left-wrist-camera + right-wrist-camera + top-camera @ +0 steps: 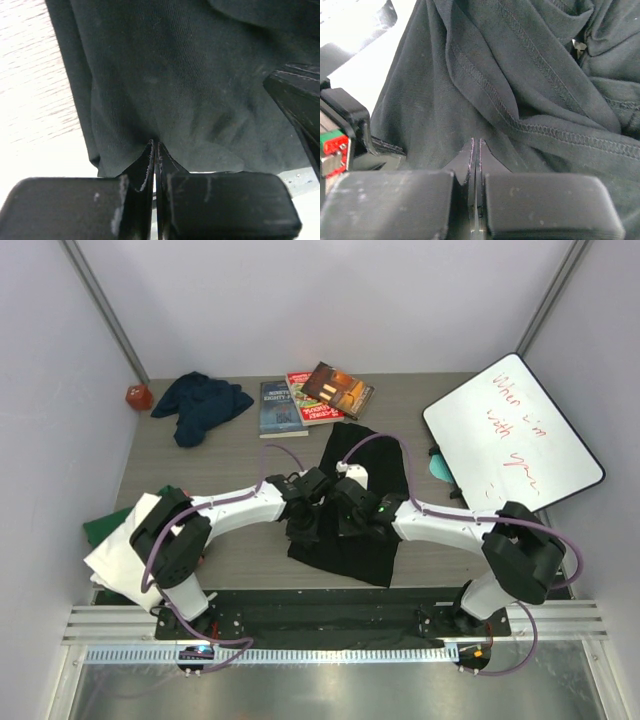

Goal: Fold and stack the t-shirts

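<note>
Top external view: whiteboard (pixel 515 430) reads "When I'm with you"; both jaws pinch black t-shirt (pixel 345 552).

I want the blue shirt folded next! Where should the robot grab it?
The navy shirt lies crumpled in a heap, so probably pinch a raised fold from straight above, using the left gripper, the nearer one. No flat edge shows to slide under. That gripper now pinches the black shirt.

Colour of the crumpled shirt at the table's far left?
The shirt is navy blue; the top view shows it best.
</note>
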Controlling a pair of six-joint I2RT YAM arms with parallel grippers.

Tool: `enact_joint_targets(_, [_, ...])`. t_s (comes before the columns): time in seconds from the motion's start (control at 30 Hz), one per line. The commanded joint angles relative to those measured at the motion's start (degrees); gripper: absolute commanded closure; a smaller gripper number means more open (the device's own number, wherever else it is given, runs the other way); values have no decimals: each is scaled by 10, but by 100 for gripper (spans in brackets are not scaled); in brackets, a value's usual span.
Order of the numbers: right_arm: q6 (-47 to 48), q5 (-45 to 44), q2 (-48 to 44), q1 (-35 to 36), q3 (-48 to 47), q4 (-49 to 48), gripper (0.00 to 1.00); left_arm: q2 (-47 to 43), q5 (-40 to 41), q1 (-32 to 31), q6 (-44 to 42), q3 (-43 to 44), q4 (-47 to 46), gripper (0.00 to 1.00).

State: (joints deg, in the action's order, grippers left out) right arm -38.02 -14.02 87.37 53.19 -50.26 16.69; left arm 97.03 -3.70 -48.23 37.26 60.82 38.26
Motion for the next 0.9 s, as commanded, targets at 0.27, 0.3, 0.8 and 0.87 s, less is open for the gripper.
enact_joint_targets(0.27, [31,-75,36,2,-35,-42,99,28,-6,3,0,-19,-47,100])
enact_joint_targets(0.3, [36,-82,39,2,-37,-42,99,32,-5,3,1,-21,-48,100])
enact_joint_targets(0.8, [52,-166,105,-10,-39,-97,99,29,5,3,19,-64,-76,100])
enact_joint_targets(0.87, [52,-180,98,-12,-32,-109,99,25,7,4,20,-65,-76,100])
